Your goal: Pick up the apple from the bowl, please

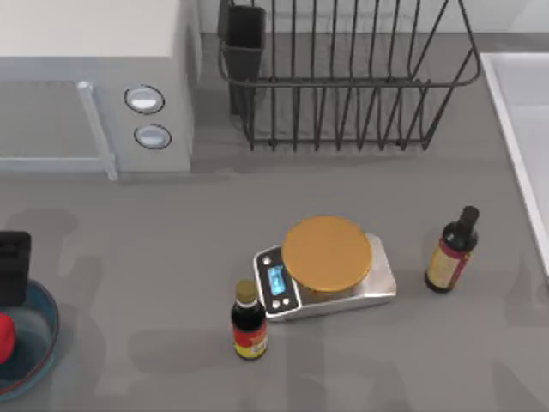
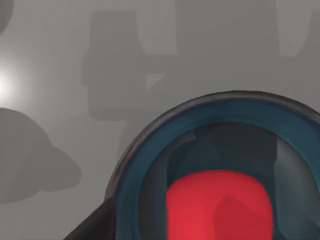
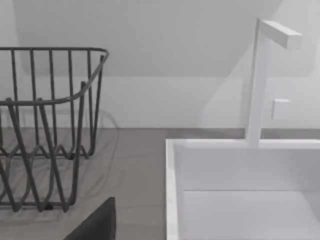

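The bright-red apple (image 1: 4, 335) lies inside the shallow blue bowl (image 1: 45, 336) at the table's front left edge. The left wrist view looks straight down on the apple (image 2: 217, 207) and the bowl's rim (image 2: 150, 150) from close by. My left gripper (image 1: 13, 268) shows as a black block just behind the bowl, hanging over its far rim. A dark part of it sits at the picture's edge beside the bowl (image 2: 92, 225). A dark part of my right gripper (image 3: 97, 225) shows in the right wrist view, off to the table's right near the sink.
A silver scale with an orange-brown disc (image 1: 326, 255) stands mid-table. One sauce bottle (image 1: 249, 322) is in front of it and another (image 1: 452, 251) to its right. A microwave (image 1: 94, 86) and a wire dish rack (image 1: 343, 77) line the back. A white sink (image 3: 240, 190) is at the right.
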